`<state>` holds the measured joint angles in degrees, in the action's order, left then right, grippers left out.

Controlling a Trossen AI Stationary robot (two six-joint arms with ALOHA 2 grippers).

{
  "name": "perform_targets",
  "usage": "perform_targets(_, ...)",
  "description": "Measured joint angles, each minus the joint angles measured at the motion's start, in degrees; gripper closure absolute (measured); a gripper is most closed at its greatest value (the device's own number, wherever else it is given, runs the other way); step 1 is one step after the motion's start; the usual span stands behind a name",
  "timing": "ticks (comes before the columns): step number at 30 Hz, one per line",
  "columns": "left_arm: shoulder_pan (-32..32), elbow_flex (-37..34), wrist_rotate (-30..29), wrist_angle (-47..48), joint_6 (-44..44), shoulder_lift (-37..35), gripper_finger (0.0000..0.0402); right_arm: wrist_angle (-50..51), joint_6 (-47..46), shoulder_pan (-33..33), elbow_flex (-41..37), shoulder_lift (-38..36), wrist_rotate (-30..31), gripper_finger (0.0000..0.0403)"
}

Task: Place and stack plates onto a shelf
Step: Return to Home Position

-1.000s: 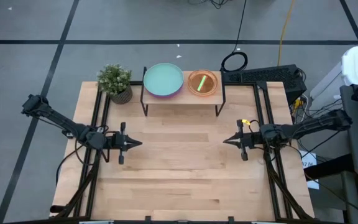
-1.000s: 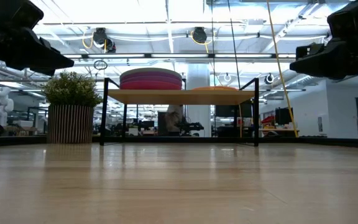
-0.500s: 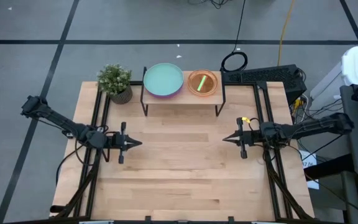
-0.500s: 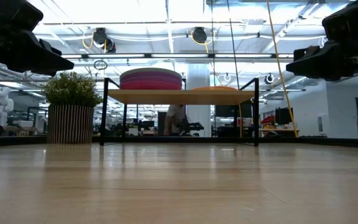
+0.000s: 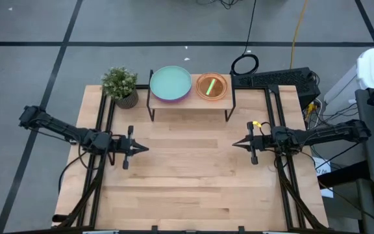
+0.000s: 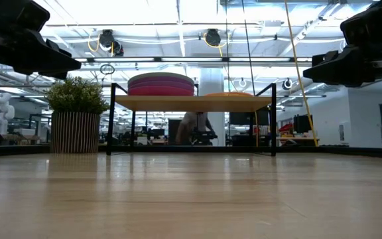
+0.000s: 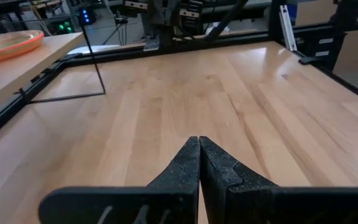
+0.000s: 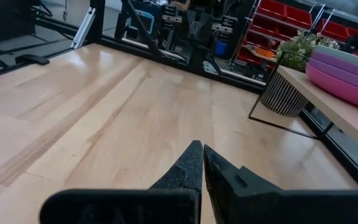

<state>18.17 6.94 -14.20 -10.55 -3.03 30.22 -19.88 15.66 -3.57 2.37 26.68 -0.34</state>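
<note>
The shelf stands by its black legs at the table's far edge. On its left half rests a stack of larger plates, teal on top with magenta and purple below. On its right half sits a stack of smaller translucent plates, orange with lime-green showing inside. My left gripper hovers shut over the table's left middle, pointing right. My right gripper hovers shut over the right middle, pointing left. Both are well short of the shelf and hold nothing.
A potted plant stands on the table just left of the shelf. Black rails run along the table's left and right sides. Bare wood lies between the grippers and toward the near edge. A person shows in the room behind.
My left gripper has stayed where it was. My right gripper has held its place. The plates and shelf have stayed still. The person in the background has shifted.
</note>
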Motion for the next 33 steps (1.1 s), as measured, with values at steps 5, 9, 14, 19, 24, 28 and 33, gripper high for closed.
perform_targets(5,-0.86,0.00,2.09,0.00,-0.26,0.02,0.0399,0.00,0.00,0.00,-0.02,0.00,-1.36,0.0403)
perform_targets(9,-0.91,0.00,4.71,-0.02,-0.23,0.02,0.0399,0.00,-0.22,0.00,-0.02,0.00,-1.39,0.0403)
perform_targets(14,-0.91,0.00,4.75,-0.02,-0.11,0.02,0.0399,0.00,-0.22,0.00,-0.02,0.00,-1.38,0.0403)
perform_targets(19,-0.91,-0.76,4.93,-2.72,0.61,0.10,0.0399,0.00,-0.22,0.00,-0.02,0.00,-1.35,0.0403)
perform_targets(24,-0.93,-6.40,6.00,-13.15,-0.59,0.09,0.0399,0.02,-0.22,0.00,-0.02,0.01,-1.33,0.0403)
perform_targets(28,-0.96,-6.38,6.03,-13.86,-1.28,0.07,0.0399,0.03,-0.22,0.00,-0.04,0.02,-1.31,0.0403)
perform_targets(33,-0.96,-6.38,6.28,-13.47,-3.84,-1.50,0.0399,0.05,0.07,0.25,-0.09,0.02,-1.15,0.0403)
